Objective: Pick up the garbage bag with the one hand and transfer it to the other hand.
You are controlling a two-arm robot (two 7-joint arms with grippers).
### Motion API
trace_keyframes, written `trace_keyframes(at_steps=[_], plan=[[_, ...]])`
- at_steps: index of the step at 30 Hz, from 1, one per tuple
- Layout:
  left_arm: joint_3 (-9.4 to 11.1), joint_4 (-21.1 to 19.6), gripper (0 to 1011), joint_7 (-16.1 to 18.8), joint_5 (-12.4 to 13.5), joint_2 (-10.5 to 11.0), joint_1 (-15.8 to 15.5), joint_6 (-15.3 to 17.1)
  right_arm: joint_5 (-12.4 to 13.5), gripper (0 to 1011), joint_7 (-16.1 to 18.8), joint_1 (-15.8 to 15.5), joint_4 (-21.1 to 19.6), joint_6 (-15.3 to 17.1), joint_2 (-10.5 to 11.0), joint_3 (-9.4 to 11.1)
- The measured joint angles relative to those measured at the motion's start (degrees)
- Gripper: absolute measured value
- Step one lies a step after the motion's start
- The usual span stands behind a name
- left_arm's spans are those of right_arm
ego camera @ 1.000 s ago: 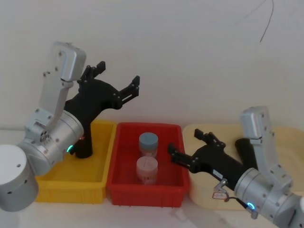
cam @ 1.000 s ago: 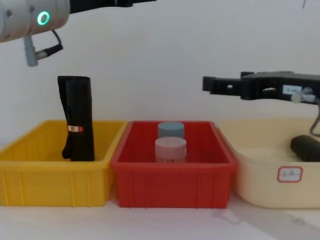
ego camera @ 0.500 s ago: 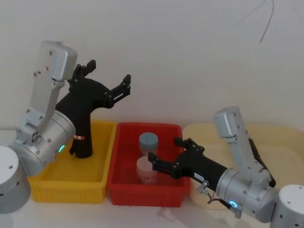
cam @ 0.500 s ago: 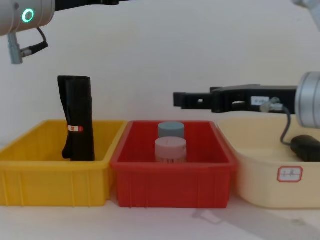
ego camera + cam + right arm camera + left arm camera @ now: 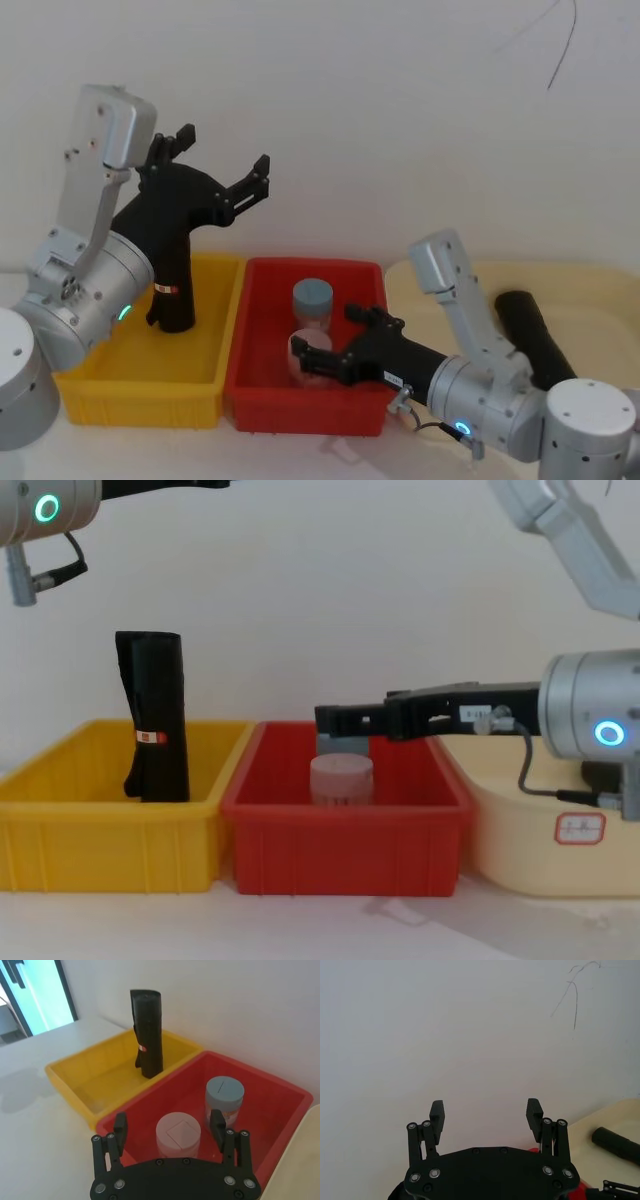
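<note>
The garbage bag [image 5: 530,332], a plain black roll, lies in the cream tray [image 5: 600,285] at the right; the left wrist view catches the garbage bag [image 5: 618,1144] too. My right gripper [image 5: 328,338], slim and black with a white sticker, hovers open over the red bin [image 5: 300,402], left of the bag and apart from it. It holds nothing; in the right wrist view this gripper [image 5: 169,1121] has a pink-lidded jar [image 5: 178,1134] below its fingers. My left gripper [image 5: 220,167], on the arm with the green ring light, is raised high above the yellow bin [image 5: 140,378], open and empty.
A taller black roll with a red-and-white label [image 5: 172,290] stands in the yellow bin. The red bin holds a blue-lidded jar [image 5: 312,298] and the pink-lidded jar [image 5: 308,352]. A white wall stands close behind the bins.
My right gripper has swung left and lower, from over the cream tray to over the red bin, uncovering the garbage bag. The left gripper has drifted slightly left, staying open.
</note>
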Motion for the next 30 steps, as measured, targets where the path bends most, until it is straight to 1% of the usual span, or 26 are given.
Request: trace_keyframes(at_steps=[8, 15, 21, 30], plan=[[-0.06, -0.08, 1001, 0.06, 0.04, 0.04, 0.04, 0.04, -1.42, 1001, -0.40, 1.53, 2.69, -0.13, -0.64, -1.77], [-0.11, -0.13, 1001, 0.10, 0.08, 0.07, 0.08, 0.06, -3.31, 1001, -0.38, 2.78, 5.37, -2.58, -1.15, -3.18], [-0.14, -0.17, 1001, 0.13, 0.08, 0.10, 0.11, 0.06, -4.45, 1001, -0.20, 3.57, 7.39, -3.87, -1.64, -3.99], [-0.15, -0.18, 1001, 0.14, 0.08, 0.12, 0.12, 0.06, -5.72, 1001, -0.14, 4.37, 9.75, -4.81, -2.42, -4.59]])
